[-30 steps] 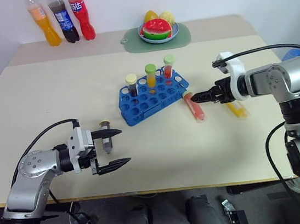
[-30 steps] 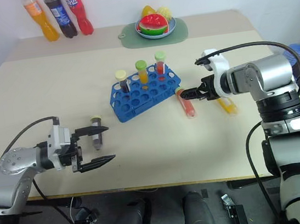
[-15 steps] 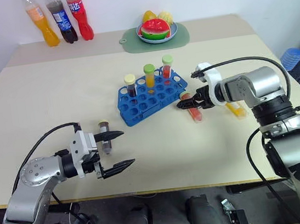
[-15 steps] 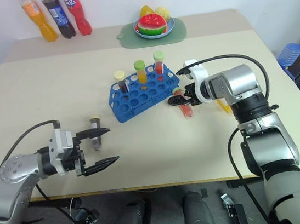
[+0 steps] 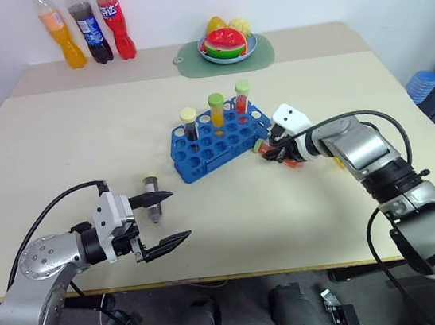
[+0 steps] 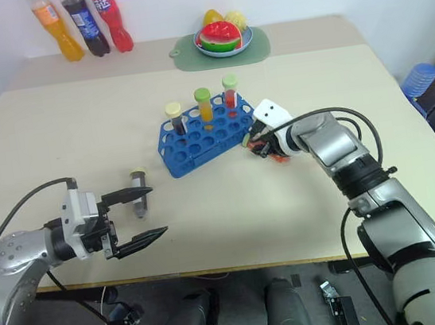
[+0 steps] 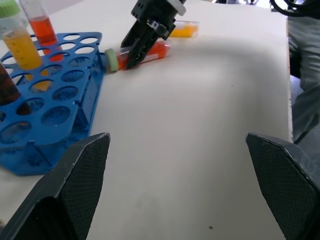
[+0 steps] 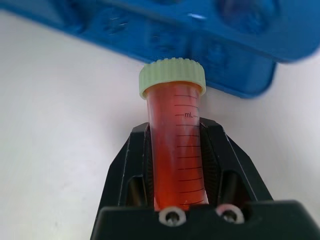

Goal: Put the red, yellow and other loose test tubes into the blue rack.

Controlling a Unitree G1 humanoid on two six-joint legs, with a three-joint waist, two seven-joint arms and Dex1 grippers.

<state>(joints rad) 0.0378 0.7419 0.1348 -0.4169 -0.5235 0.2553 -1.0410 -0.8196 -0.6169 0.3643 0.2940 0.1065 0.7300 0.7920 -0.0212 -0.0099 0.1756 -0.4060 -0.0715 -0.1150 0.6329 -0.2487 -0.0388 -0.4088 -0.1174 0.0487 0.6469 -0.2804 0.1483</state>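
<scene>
The blue rack (image 5: 202, 167) stands mid-table with three capped tubes upright in its far row. Beside its right end, my right gripper (image 5: 274, 148) is shut on the red test tube (image 8: 176, 150), whose pale green cap (image 7: 111, 59) points toward the rack. The tube lies low at the table surface. Just past my right arm, the yellow test tube (image 7: 184, 31) lies on the table. At the near left, the dark test tube (image 5: 153, 201) rests by the upper finger of my left gripper (image 5: 181, 214), which is open and holds nothing.
Three soda bottles (image 5: 87, 27) stand at the back left corner. A green mat with a fruit plate (image 5: 226, 47) sits at the back centre. The table's front edge runs just below my left gripper.
My right gripper has swung left and down to the red test tube and shut on it. The left gripper stays open in about the same place.
</scene>
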